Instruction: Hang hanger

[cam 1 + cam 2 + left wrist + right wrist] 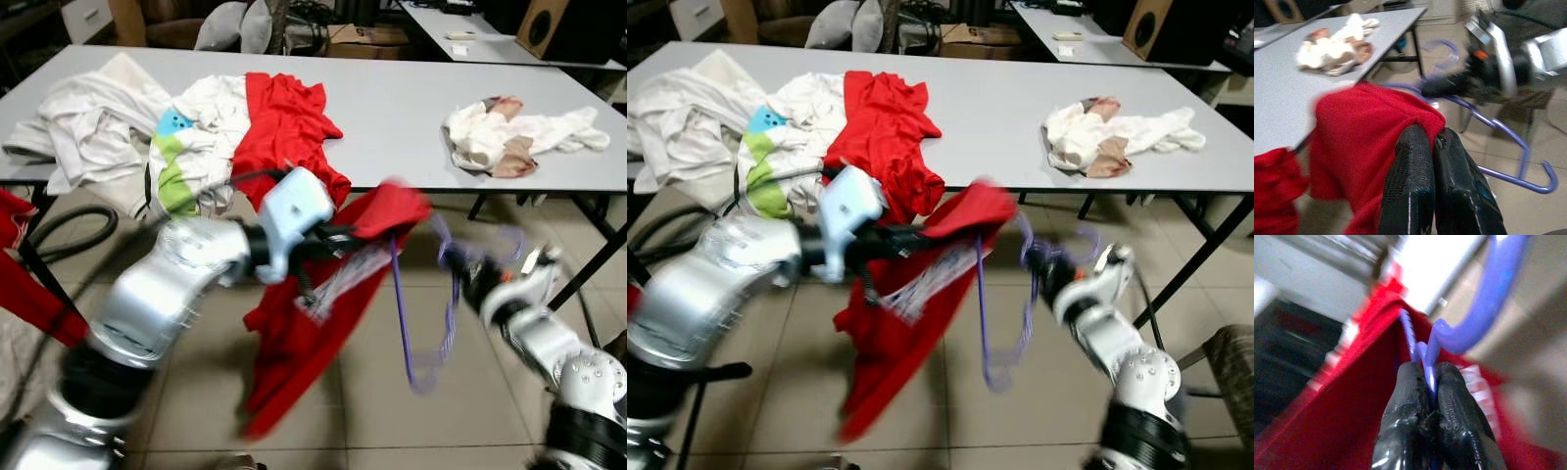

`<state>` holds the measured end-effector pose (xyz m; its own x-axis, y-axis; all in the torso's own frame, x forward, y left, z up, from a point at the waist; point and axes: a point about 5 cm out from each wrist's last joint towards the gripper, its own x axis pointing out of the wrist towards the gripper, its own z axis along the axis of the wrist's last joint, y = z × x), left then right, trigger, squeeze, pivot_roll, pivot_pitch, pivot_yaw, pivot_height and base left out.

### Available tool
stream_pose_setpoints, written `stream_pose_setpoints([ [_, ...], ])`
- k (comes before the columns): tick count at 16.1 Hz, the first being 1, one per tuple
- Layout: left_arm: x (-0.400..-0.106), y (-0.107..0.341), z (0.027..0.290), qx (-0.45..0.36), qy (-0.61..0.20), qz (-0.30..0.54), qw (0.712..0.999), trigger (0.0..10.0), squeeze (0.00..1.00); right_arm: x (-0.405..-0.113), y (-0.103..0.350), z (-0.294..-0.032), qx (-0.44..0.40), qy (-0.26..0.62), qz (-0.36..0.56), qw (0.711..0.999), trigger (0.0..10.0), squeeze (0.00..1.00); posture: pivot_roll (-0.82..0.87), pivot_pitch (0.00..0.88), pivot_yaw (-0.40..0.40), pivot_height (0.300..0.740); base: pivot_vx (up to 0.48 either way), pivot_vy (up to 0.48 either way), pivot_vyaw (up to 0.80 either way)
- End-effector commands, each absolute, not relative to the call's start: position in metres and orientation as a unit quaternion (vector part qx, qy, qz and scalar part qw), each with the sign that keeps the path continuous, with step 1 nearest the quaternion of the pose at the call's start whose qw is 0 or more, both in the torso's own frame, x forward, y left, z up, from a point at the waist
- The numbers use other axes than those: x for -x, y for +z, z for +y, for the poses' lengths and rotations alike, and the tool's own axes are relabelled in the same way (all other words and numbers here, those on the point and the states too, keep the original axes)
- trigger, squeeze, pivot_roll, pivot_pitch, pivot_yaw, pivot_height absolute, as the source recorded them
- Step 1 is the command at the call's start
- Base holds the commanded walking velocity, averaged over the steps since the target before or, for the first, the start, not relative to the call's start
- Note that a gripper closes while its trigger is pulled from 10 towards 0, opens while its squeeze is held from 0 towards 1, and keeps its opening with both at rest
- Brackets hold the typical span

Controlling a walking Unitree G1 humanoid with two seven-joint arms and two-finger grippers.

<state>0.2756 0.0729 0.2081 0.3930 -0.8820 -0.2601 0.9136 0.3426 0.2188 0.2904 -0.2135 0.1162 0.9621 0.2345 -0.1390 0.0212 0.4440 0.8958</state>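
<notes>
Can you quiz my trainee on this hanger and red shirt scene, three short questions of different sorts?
1. True or false: the left pincer is shut on the red shirt.
2. What does the right pincer grip: A the purple hanger, B a towel?
3. Fill in: the white and tan cloth bundle lies on the ___.

Key: 1 true; 2 A; 3 table.

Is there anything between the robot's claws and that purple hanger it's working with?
No. The right gripper is already shut on the purple hanger, and the left gripper pinches the red garment beside it. A rail to hang it on is partly visible at the left edge.
</notes>
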Motion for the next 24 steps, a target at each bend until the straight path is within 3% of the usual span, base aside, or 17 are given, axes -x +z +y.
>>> stream_pose_setpoints([
  [1,-0.274,0.204,0.067,-0.173,-0.554,0.038,0.813,10.0,0.00,-0.294,0.133,-0.222,-0.541,0.051,0.075,0.836,10.0,0.00,-0.05,0.000,-0.021,0.740,0.000,0.000,0.00],
  [4,-0.272,0.189,0.047,-0.195,-0.560,0.025,0.805,10.0,0.00,-0.320,0.151,-0.207,-0.612,0.028,0.045,0.789,10.0,0.00,-0.08,0.000,0.000,0.740,0.000,0.000,0.00],
  [6,-0.275,0.189,0.045,-0.202,-0.559,0.014,0.804,10.0,0.00,-0.331,0.165,-0.200,-0.631,0.018,0.018,0.775,10.0,0.00,-0.08,0.000,0.000,0.740,0.000,0.000,0.00],
  [9,-0.270,0.191,0.046,-0.201,-0.581,0.011,0.789,10.0,0.00,-0.339,0.167,-0.202,-0.640,-0.019,0.007,0.768,10.0,0.00,-0.07,0.000,-0.009,0.740,0.000,0.000,0.00],
  [11,-0.265,0.192,0.046,-0.188,-0.594,0.009,0.782,10.0,0.00,-0.346,0.167,-0.205,-0.624,-0.039,0.006,0.780,10.0,0.00,-0.07,0.000,-0.013,0.740,0.000,0.000,0.00],
  [13,-0.261,0.188,0.047,-0.193,-0.605,0.022,0.772,10.0,0.00,-0.352,0.172,-0.210,-0.644,-0.062,-0.017,0.763,10.0,0.00,-0.06,0.000,-0.018,0.740,0.000,0.000,0.00],
  [16,-0.274,0.174,0.050,-0.203,-0.569,0.042,0.796,10.0,0.00,-0.360,0.183,-0.205,-0.664,-0.043,-0.031,0.745,10.0,0.00,-0.06,0.000,-0.024,0.740,0.000,0.000,0.00],
  [22,-0.275,0.180,0.046,-0.200,-0.574,0.023,0.794,10.0,0.00,-0.365,0.180,-0.197,-0.642,-0.035,-0.012,0.766,10.0,0.00,-0.05,0.000,-0.034,0.740,0.000,0.000,0.00],
  [24,-0.268,0.201,0.038,-0.143,-0.600,-0.011,0.787,10.0,0.00,-0.366,0.176,-0.193,-0.621,-0.031,0.001,0.783,10.0,0.00,-0.05,0.000,-0.038,0.740,0.000,0.000,0.00],
])
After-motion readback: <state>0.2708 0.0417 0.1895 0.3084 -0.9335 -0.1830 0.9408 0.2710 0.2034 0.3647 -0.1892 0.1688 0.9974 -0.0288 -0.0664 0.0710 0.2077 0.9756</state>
